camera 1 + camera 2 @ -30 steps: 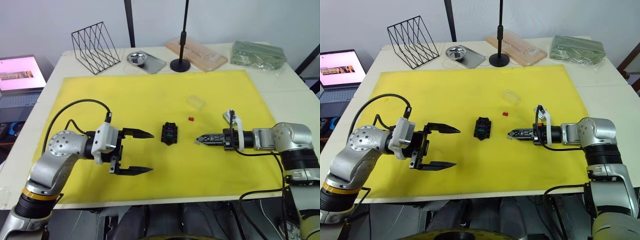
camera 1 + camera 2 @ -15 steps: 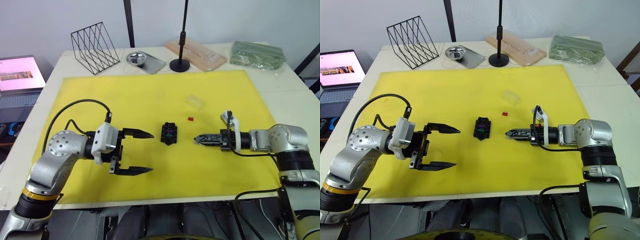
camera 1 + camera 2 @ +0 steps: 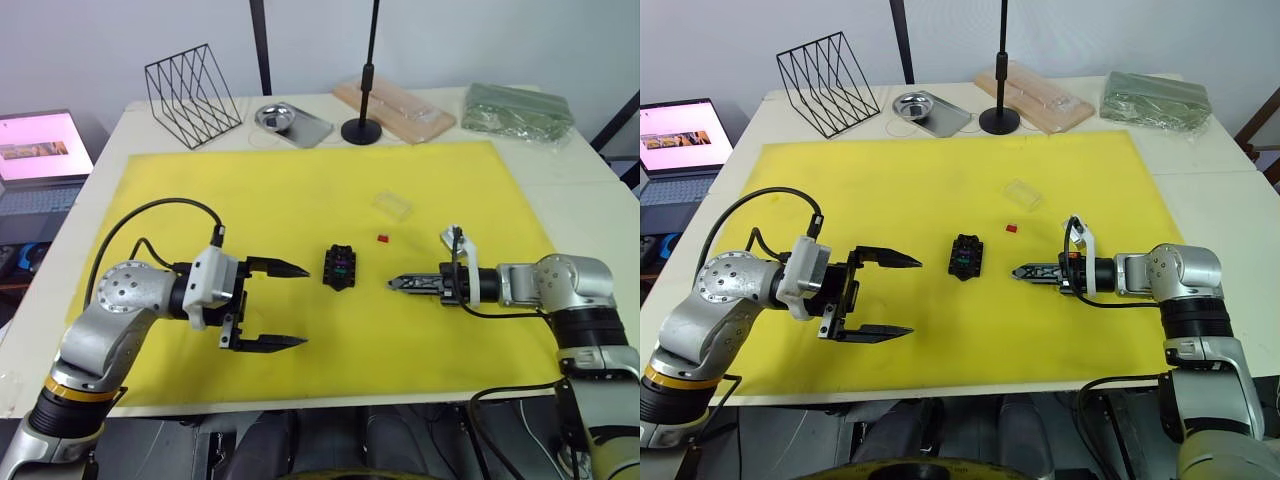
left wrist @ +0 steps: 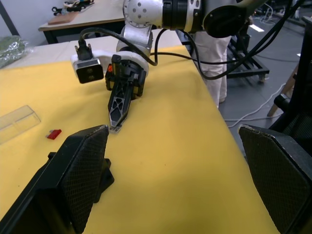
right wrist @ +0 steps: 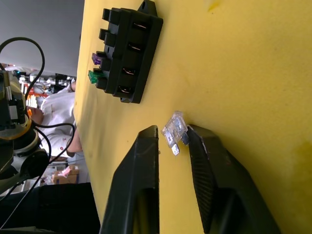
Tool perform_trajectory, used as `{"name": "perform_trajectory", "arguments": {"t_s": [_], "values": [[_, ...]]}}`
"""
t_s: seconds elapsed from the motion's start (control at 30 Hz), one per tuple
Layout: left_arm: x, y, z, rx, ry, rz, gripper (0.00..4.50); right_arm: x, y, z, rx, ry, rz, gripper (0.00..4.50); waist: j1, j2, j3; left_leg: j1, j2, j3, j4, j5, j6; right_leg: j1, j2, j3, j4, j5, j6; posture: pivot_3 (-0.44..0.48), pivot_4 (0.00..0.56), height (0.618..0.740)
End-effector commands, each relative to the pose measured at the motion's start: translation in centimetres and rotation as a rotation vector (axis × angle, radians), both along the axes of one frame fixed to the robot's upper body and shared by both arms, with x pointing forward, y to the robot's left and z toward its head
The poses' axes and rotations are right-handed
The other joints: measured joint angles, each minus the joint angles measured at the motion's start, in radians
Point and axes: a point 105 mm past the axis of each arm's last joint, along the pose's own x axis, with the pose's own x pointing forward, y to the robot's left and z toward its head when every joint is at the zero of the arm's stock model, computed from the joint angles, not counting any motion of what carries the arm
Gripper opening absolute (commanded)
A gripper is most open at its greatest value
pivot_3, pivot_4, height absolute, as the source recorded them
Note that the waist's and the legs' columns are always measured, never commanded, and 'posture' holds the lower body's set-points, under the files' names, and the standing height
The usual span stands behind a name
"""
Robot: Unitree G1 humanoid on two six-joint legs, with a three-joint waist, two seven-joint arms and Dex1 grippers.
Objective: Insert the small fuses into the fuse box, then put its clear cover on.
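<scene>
While the left gripper point(image 3: 272, 305) hangs wide open and unchanged beside the fuse box point(image 3: 340, 266), the right gripper point(image 3: 396, 284) has crept a little closer to the box over the last second, sliding low across the yellow mat point(image 3: 300, 190) on the bench point(image 3: 560, 180). Its fingers are drawn narrow around a grey fuse point(image 5: 174, 135), which sits between the tips and rests on or just above the mat. Judging by this, one fuse is being picked up, and the carry toward its slot is not yet begun: gripper and box are near but apart.

The box is a small black block lying at the mat's middle, between the two grippers. Its top shows rows of slots, and a green fuse point(image 5: 92, 77) and a purplish one stand at one end; the other slots look empty.

A red fuse point(image 3: 382, 238) lies loose on the mat, just beyond the box toward the right. The clear cover point(image 3: 392, 205) rests a little farther back, apart from the box, so capping is not yet begun.
</scene>
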Motion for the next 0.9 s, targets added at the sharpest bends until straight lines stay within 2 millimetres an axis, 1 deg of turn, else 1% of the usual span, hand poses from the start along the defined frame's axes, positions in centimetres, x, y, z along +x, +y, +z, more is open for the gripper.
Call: {"name": "perform_trajectory", "arguments": {"t_s": [0.03, 0.23, 0.33, 0.43, 0.5, 0.53, 0.57, 0.67, 0.8, 0.9], "values": [[-0.4, 0.0, 0.4, 0.005, -0.025, -0.012, 4.5, -0.5, -0.1, -1.6, -0.035, 0.05, -0.018, 0.03, 0.0, -0.003, -0.002, 0.0, 0.0, 0.0, 0.0, 0.0, 0.0, 0.0, 0.0, 0.0, 0.0, 0.0, 0.0, 0.0, 0.15, 0.74], [-0.6, -0.2, 0.6, 0.0, -0.025, -0.02, 4.5, -0.9, -0.3, -2.1, -0.047, 0.063, -0.036, 0.03, 0.002, -0.006, -0.004, 0.0, 0.0, 0.0, 0.0, 0.0, 0.0, 0.001, 0.0, 0.0, 0.0, 0.0, 0.0, 0.0, 0.15, 0.74], [-0.5, -0.2, 0.5, 0.001, -0.023, -0.02, 4.5, -1.0, -0.5, -2.0, -0.042, 0.06, -0.044, 0.03, 0.003, -0.006, -0.004, 0.0, 0.0, 0.0, 0.0, 0.0, 0.0, 0.001, 0.0, 0.0, 0.0, 0.0, 0.0, 0.0, 0.15, 0.74], [-0.5, 0.0, 0.5, 0.003, -0.021, -0.016, 4.5, -0.6, -0.9, -0.7, -0.004, 0.038, -0.08, 0.03, 0.004, -0.006, -0.004, 0.0, 0.0, 0.0, 0.0, 0.0, 0.0, 0.001, 0.0, 0.0, 0.0, 0.0, 0.0, 0.0, 0.15, 0.74], [-0.5, 0.1, 0.5, 0.001, -0.017, -0.009, 4.5, -0.3, -1.1, 1.1, 0.051, 0.006, -0.124, 0.03, 0.006, -0.006, -0.003, 0.0, 0.0, -0.001, 0.0, 0.0, 0.0, 0.001, 0.0, 0.0, 0.0, 0.0, 0.0, 0.0, 0.15, 0.74], [-0.6, 0.1, 0.5, 0.0, -0.016, -0.007, 4.5, -0.3, -1.1, 1.6, 0.069, 0.003, -0.137, 0.03, 0.006, -0.005, -0.003, 0.0, 0.0, -0.001, 0.0, 0.0, 0.0, 0.001, 0.0, 0.0, 0.0, 0.0, 0.0, 0.0, 0.15, 0.74], [-0.6, 0.1, 0.5, 0.0, -0.015, -0.004, 4.5, -0.5, -1.1, 2.1, 0.08, -0.002, -0.144, 0.03, 0.007, -0.005, -0.003, 0.0, 0.0, -0.001, 0.0, 0.0, 0.0, 0.0, -0.001, 0.0, 0.0, 0.0, 0.0, 0.0, 0.15, 0.74], [-0.8, 0.3, 0.4, -0.009, -0.001, 0.017, 4.5, -1.4, -1.1, 3.5, 0.092, -0.089, -0.172, 0.03, 0.016, -0.004, -0.002, -0.001, 0.0, -0.001, 0.0, 0.0, 0.0, -0.001, -0.001, 0.0, 0.0, 0.0, 0.0, 0.0, 0.15, 0.74], [-0.9, 0.2, 0.3, -0.014, 0.007, 0.021, 4.5, -2.2, -1.6, 3.9, 0.07, -0.163, -0.29, 0.03, 0.023, -0.003, -0.002, -0.001, 0.0, -0.001, -0.001, 0.0, 0.0, -0.001, -0.001, 0.0, 0.0, 0.0, 0.0, 0.0, 0.15, 0.74], [-0.7, 0.1, 0.4, -0.016, 0.007, 0.017, 4.5, -2.3, -2.2, 3.9, 0.046, -0.183, -0.385, 0.03, 0.023, -0.003, -0.002, -0.001, 0.0, -0.001, 0.0, 0.0, 0.0, -0.001, -0.001, 0.0, 0.0, 0.0, 0.0, 0.0, 0.15, 0.74]]}}
